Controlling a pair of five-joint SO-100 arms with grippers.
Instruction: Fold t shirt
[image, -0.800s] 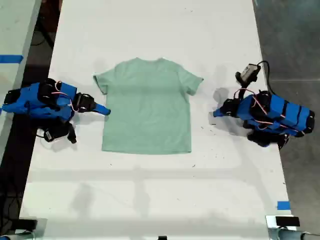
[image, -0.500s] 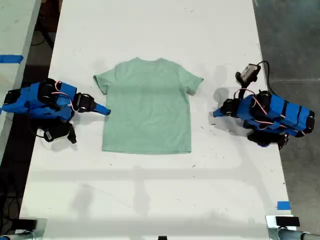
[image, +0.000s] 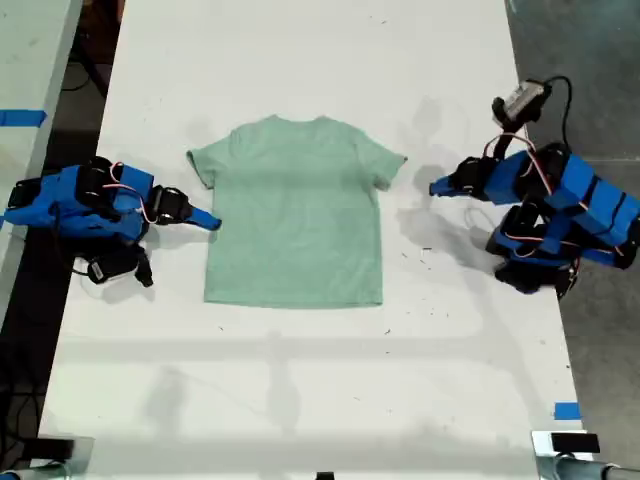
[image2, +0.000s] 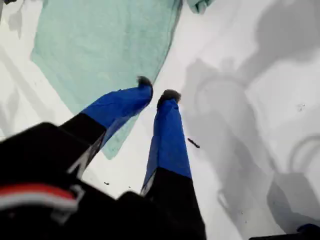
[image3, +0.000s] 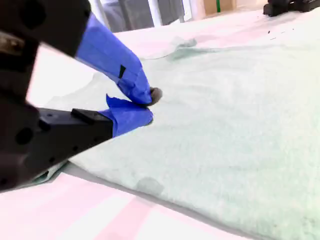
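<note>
Two grippers flank the work, and neither holds any cloth yet. Closest to us, our second gripper (image3: 147, 105) lies low at the exterior view's left, its blue jaws clenched tip to tip with nothing that we can see between them, its tips at the side edge of the t shirt (image: 295, 210). Beyond those tips the pale green cloth spreads flat and face up on the white table (image: 300, 400), around the middle of it, neck towards the exterior view's top, hem towards its bottom, both short sleeves out to the sides and no fold in it. Past the far sleeve (image: 385, 165), at the exterior view's right, our first gripper (image2: 157, 89) stands raised above bare table, just beside the shirt but apart from it, jaws a little apart and empty. We judge that the task is at its very start: this is the reach towards a first grasp, with the folding itself not yet begun. The next move, as we read it, calls for our first gripper to come down onto the sleeve or the side edge nearest it, spread wider, and pinch a single layer without dragging the flat cloth; our second gripper would need to unclench before it can take its own edge.
</note>
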